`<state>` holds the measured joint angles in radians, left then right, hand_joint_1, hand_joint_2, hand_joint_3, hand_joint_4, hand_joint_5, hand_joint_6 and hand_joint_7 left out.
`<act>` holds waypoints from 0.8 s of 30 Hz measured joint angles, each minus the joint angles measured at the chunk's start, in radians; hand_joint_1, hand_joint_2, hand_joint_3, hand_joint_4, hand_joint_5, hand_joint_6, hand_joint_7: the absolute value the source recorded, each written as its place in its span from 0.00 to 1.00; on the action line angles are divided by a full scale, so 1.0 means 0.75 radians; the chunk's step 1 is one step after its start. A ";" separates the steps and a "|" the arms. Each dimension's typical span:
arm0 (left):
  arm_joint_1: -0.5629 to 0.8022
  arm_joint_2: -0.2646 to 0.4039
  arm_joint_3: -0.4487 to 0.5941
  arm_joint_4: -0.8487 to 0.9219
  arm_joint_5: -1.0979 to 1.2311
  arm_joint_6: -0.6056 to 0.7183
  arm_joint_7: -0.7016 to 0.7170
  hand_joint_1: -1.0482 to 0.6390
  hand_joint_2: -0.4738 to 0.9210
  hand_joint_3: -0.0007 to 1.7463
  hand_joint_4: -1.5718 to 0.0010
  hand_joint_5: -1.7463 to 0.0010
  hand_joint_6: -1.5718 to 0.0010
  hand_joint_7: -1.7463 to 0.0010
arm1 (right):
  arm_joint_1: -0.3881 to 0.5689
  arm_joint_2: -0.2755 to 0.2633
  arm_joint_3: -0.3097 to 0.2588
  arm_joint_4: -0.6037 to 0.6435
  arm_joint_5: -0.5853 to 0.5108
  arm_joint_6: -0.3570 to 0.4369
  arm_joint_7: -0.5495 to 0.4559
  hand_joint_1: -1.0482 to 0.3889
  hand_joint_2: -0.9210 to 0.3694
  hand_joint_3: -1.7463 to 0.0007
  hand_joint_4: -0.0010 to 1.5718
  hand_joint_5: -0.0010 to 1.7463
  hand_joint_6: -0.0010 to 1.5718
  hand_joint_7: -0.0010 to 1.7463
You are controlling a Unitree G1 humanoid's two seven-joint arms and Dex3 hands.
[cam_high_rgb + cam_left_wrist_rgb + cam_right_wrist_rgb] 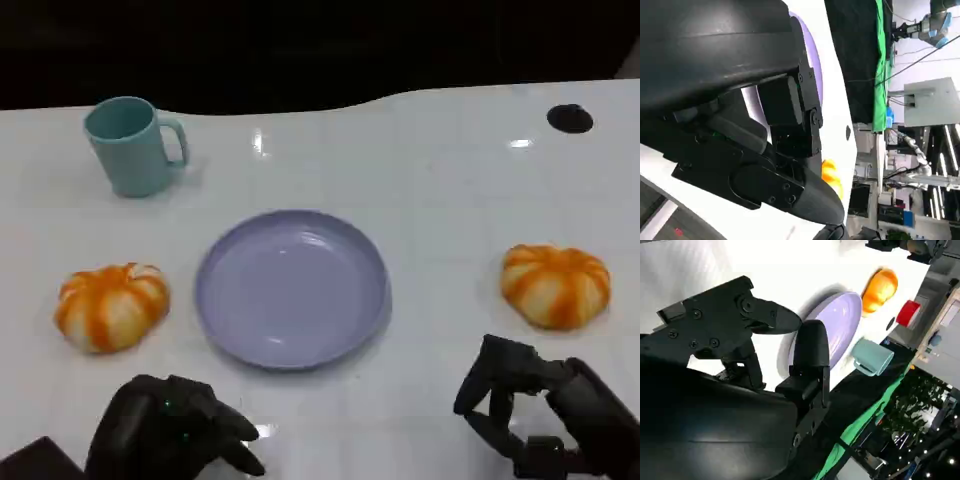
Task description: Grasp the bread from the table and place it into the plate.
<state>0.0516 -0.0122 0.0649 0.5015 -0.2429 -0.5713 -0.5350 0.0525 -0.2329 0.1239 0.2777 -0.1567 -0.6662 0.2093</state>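
Head view: lavender plate (291, 288) sits mid-table, bare white table (440, 200) all around it. One bread (110, 305) lies just left of the plate, another bread (556, 285) well off to its right, both on the tabletop. Left hand (175, 428) hangs at the near edge, fingers curled in on nothing. Right hand (530, 405) hovers just short of the right-side bread, fingers closed and holding nothing. Teal mug (132, 146) stands far left.

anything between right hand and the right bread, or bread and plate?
Nothing visible. The right hand hangs near the table edge, with bare table up to the right bread. Bare table also separates that bread from the plate. The cup stands far off.
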 measured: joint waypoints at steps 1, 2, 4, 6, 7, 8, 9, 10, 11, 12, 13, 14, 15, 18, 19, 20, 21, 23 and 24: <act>0.000 0.000 0.000 0.000 0.000 0.000 0.000 0.00 0.97 0.00 0.02 0.72 0.00 0.85 | 0.000 0.000 0.000 0.001 -0.002 0.000 0.000 0.53 0.16 0.58 0.43 1.00 0.35 0.86; 0.000 0.000 0.000 0.000 0.000 0.000 0.000 0.00 0.97 0.00 0.02 0.72 0.00 0.85 | 0.000 0.000 0.000 0.003 -0.002 0.000 0.000 0.53 0.16 0.58 0.43 1.00 0.35 0.86; 0.000 0.000 0.000 0.000 -0.001 0.000 0.000 0.00 0.98 0.00 0.02 0.72 0.00 0.85 | 0.000 0.000 0.001 0.003 -0.002 0.000 0.000 0.54 0.16 0.58 0.42 1.00 0.35 0.86; 0.000 0.000 0.000 0.000 -0.001 0.000 0.000 0.00 0.98 0.00 0.02 0.72 0.00 0.86 | 0.000 0.000 0.001 0.004 -0.003 0.000 0.000 0.54 0.16 0.58 0.42 1.00 0.35 0.86; 0.000 0.000 0.000 0.000 -0.001 0.000 0.000 0.00 0.98 0.00 0.02 0.72 0.00 0.86 | 0.000 0.000 0.001 0.004 -0.003 0.000 0.000 0.54 0.16 0.58 0.42 1.00 0.35 0.86; 0.000 0.000 0.000 0.001 -0.001 0.000 0.000 0.00 0.98 0.00 0.02 0.72 0.00 0.86 | 0.000 0.000 0.001 0.004 -0.003 0.000 0.000 0.54 0.16 0.58 0.42 1.00 0.35 0.86; 0.000 0.000 0.000 0.001 -0.001 0.000 0.000 0.00 0.98 0.00 0.02 0.72 0.00 0.86 | 0.000 0.000 0.001 0.004 -0.004 0.000 0.000 0.54 0.16 0.58 0.42 1.00 0.35 0.86; -0.001 0.000 0.000 0.002 -0.001 0.000 0.000 0.00 0.98 0.00 0.02 0.72 0.00 0.86 | 0.000 0.000 0.001 0.004 -0.004 0.000 0.000 0.54 0.16 0.58 0.42 1.00 0.35 0.86; -0.001 0.000 0.000 0.003 -0.001 -0.001 0.000 0.00 0.98 0.00 0.02 0.72 0.00 0.86 | 0.000 0.000 0.001 0.004 -0.004 0.000 0.000 0.54 0.16 0.58 0.42 1.00 0.35 0.86; -0.001 0.000 0.000 0.004 -0.001 -0.004 0.000 0.00 0.98 0.00 0.02 0.72 0.00 0.86 | 0.000 0.000 0.001 0.004 -0.004 -0.001 0.000 0.54 0.16 0.58 0.42 1.00 0.35 0.86; -0.001 0.000 0.000 0.004 -0.001 -0.006 0.000 0.00 0.98 0.00 0.02 0.72 0.00 0.86 | 0.000 0.000 0.001 0.004 -0.005 -0.001 0.000 0.54 0.16 0.58 0.42 1.00 0.35 0.86; -0.001 0.000 0.000 0.004 -0.001 -0.007 0.000 0.00 0.98 0.00 0.02 0.72 0.00 0.86 | 0.000 0.000 0.001 0.005 -0.005 -0.001 -0.001 0.54 0.16 0.58 0.42 1.00 0.35 0.86; -0.001 0.000 0.000 0.004 -0.001 -0.008 0.000 0.00 0.98 0.00 0.02 0.72 0.00 0.86 | 0.000 0.000 0.001 0.006 -0.005 -0.001 -0.001 0.54 0.16 0.58 0.42 1.00 0.35 0.86; -0.001 0.000 0.000 0.004 -0.001 -0.008 0.000 0.00 0.98 0.00 0.02 0.72 0.00 0.86 | 0.000 0.000 0.001 0.007 -0.005 -0.001 -0.001 0.54 0.16 0.57 0.42 1.00 0.35 0.86; -0.001 0.000 0.000 0.004 -0.001 -0.008 0.000 0.00 0.98 0.00 0.02 0.72 0.00 0.86 | 0.000 0.000 0.001 0.008 -0.005 -0.003 -0.001 0.54 0.16 0.57 0.42 1.00 0.35 0.86; -0.001 0.000 0.000 0.004 -0.001 -0.008 0.000 0.00 0.98 0.00 0.02 0.72 0.00 0.86 | 0.000 0.000 0.001 0.009 -0.005 -0.004 -0.001 0.54 0.16 0.57 0.42 1.00 0.35 0.86; -0.001 0.000 0.000 0.004 -0.001 -0.008 0.000 0.00 0.98 0.00 0.02 0.72 0.00 0.86 | 0.000 0.000 0.001 0.010 -0.005 -0.004 -0.001 0.54 0.16 0.57 0.42 1.00 0.35 0.86; -0.001 0.000 0.000 0.004 -0.001 -0.008 0.000 0.00 0.97 0.00 0.02 0.72 0.00 0.86 | -0.001 0.000 0.001 0.013 -0.004 -0.005 -0.001 0.54 0.16 0.57 0.42 1.00 0.35 0.86; -0.001 0.000 0.000 0.004 -0.002 -0.008 0.000 0.00 0.97 0.00 0.02 0.72 0.00 0.86 | -0.001 0.000 0.001 0.015 -0.004 -0.008 -0.001 0.54 0.16 0.57 0.42 1.00 0.35 0.86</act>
<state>0.0506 -0.0120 0.0651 0.5047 -0.2441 -0.5774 -0.5353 0.0517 -0.2328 0.1250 0.2888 -0.1595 -0.6723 0.2087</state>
